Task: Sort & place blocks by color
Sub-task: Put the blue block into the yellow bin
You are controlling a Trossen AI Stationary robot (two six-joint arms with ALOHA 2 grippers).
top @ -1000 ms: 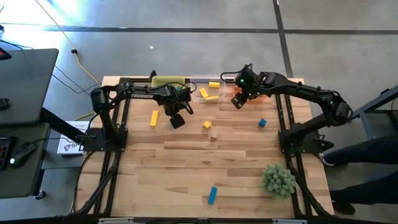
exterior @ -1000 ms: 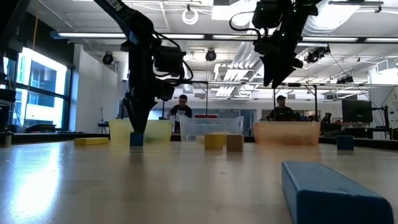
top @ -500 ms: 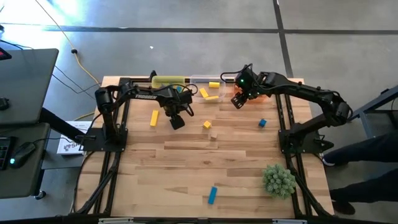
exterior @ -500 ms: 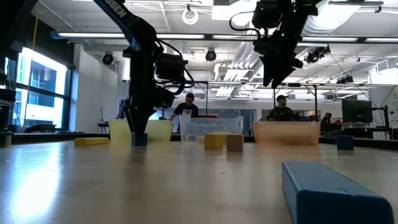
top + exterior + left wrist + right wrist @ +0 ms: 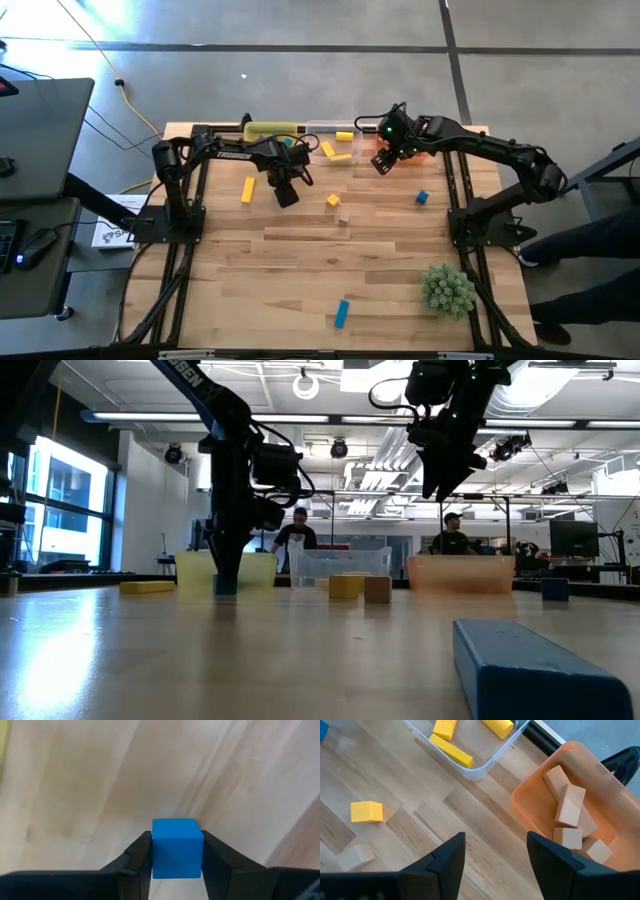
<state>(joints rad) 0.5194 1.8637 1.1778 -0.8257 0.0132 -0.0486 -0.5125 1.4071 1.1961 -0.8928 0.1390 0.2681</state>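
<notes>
My left gripper (image 5: 287,195) stands at the table's far left-centre, shut on a small blue cube (image 5: 177,847) that sits on the wood (image 5: 225,587). My right gripper (image 5: 382,165) hangs open well above the table by the orange bin (image 5: 570,795), which holds several tan blocks. Nothing is between its fingers (image 5: 495,850). Loose on the table lie a yellow bar (image 5: 247,190), a yellow cube (image 5: 333,201), a tan cube (image 5: 344,216), a second blue cube (image 5: 422,198) and a blue bar (image 5: 342,313). My left gripper pinches the blue cube by two opposite side faces (image 5: 155,851), one finger on each. The fingers come from above, pointing down. The cube stands square with its bottom on the table.
Along the far edge stand a yellow bin (image 5: 272,131), a clear bin (image 5: 470,767) with yellow blocks in it, and the orange bin. A spiky green plant ball (image 5: 448,290) sits near the right front. People stand in the room beyond the table.
My left gripper has drawn its fingers in on the blue cube and taken hold of it. The cube stays on the table. My right arm has kept still.
</notes>
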